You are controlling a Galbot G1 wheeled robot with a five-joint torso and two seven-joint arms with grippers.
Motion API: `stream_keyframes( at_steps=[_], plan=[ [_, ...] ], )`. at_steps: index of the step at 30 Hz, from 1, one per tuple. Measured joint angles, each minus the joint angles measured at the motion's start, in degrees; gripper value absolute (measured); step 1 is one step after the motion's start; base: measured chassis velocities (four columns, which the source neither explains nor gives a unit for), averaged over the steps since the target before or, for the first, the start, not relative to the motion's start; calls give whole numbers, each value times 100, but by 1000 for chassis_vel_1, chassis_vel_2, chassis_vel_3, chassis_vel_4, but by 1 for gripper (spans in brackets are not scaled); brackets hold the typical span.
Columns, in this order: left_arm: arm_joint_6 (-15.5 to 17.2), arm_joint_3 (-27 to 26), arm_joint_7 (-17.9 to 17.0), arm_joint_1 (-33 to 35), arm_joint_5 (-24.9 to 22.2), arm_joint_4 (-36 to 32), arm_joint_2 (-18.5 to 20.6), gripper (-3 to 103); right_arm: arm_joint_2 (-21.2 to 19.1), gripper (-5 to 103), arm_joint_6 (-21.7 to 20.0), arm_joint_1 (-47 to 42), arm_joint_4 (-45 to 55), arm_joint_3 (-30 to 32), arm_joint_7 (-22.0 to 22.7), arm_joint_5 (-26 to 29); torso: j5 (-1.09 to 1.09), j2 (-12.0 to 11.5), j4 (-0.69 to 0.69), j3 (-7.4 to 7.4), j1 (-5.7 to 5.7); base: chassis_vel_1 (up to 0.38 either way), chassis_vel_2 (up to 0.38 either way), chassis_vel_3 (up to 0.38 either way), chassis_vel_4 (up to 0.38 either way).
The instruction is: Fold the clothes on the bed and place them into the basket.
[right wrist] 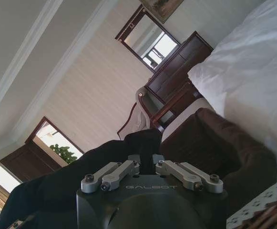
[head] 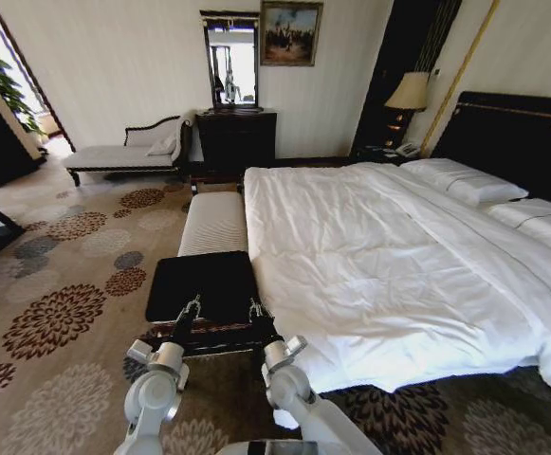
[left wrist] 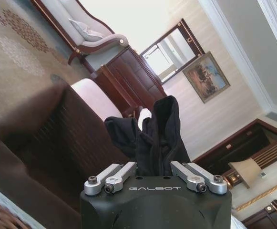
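We are holding the shirt [head: 202, 284] bunched over the basket [head: 209, 336] on the bench, left gripper [head: 192, 308] and right gripper [head: 255, 310] seemingly clenching its near edge, long axis running from one gripper to the other.

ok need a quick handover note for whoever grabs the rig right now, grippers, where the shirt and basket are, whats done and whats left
Left gripper: shut on the near left edge of the black T-shirt.
Right gripper: shut on its near right edge.
T-shirt: loosely folded and bunched, held over the basket at the near end of the white-cushioned bench.
Bed: bare white sheets, no clothing on it.
Done: shirt folded and carried off the bed.
Left: lower it into the basket and let go with both grippers.
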Motion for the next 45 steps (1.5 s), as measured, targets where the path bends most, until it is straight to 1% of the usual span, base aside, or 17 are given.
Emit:
stream_keyframes(
  at_steps=[4, 7, 8, 12, 18, 20, 24, 28, 34, 39, 41, 45],
  plan=[
    [-8, -33, 9, -5, 5, 40, 0, 15, 15, 9, 6, 34, -66, 2, 49, -49, -5, 0, 1, 0, -1, 331, 352, -342, -348],
    [-18, -54, 21, -9, 18, 67, -3, 15, 23, 9, 22, 78, -109, 5, 58, -58, -2, 1, 2, -1, -2, 289, 291, -302, -276],
    [-21, -61, 21, -9, 23, 80, -5, 15, 31, 9, 26, 100, -133, 5, 81, -61, -5, 0, 4, -1, -2, 278, 277, -201, -179],
    [-24, -66, 30, -11, 39, 108, -9, 15, 69, 9, 28, 161, -213, 13, 196, -105, -4, 1, 3, -2, -4, 164, 117, -123, -85],
    [-29, -90, 55, -11, 60, 157, -15, 15, 106, 9, 88, 187, -234, 48, 244, -121, 0, 1, -2, 0, -4, 5, 7, -12, -2],
    [-33, -103, 57, -12, 62, 181, -16, 15, 125, 9, 156, 189, -267, 50, 222, -163, -2, 1, -4, 0, -2, -80, -46, 50, -19],
    [-34, -113, 57, -13, 67, 183, -13, 15, 133, 9, 204, 229, -294, 57, 209, -215, -2, 1, 1, 0, -1, -27, -16, 8, -1],
    [-34, -90, 56, -3, 95, 116, -9, 15, 76, 9, 190, 285, -242, 125, 209, -172, -3, 1, 3, -1, -3, 14, 4, -3, 3],
    [-35, -33, 56, -8, 119, 85, -48, 15, 4, 9, 125, 321, -170, 192, 270, -88, -2, 1, 0, -1, -4, 9, 1, -3, 2],
    [-51, -2, 56, -79, 118, 197, -68, 15, -9, 9, 117, 375, -288, 169, 310, -73, -3, 1, 0, -1, -3, -21, -13, 16, 7],
    [-60, 31, 56, -106, 120, 248, -62, 15, -10, 9, 124, 405, -340, 158, 313, -54, -2, 1, 3, -1, -3, -25, -42, 56, 59],
    [-76, 114, 56, -184, 171, 397, -48, 15, 4, 9, 163, 442, -431, 184, 310, -33, -1, 1, 1, -1, -3, -39, -48, 57, 61]
  ],
)
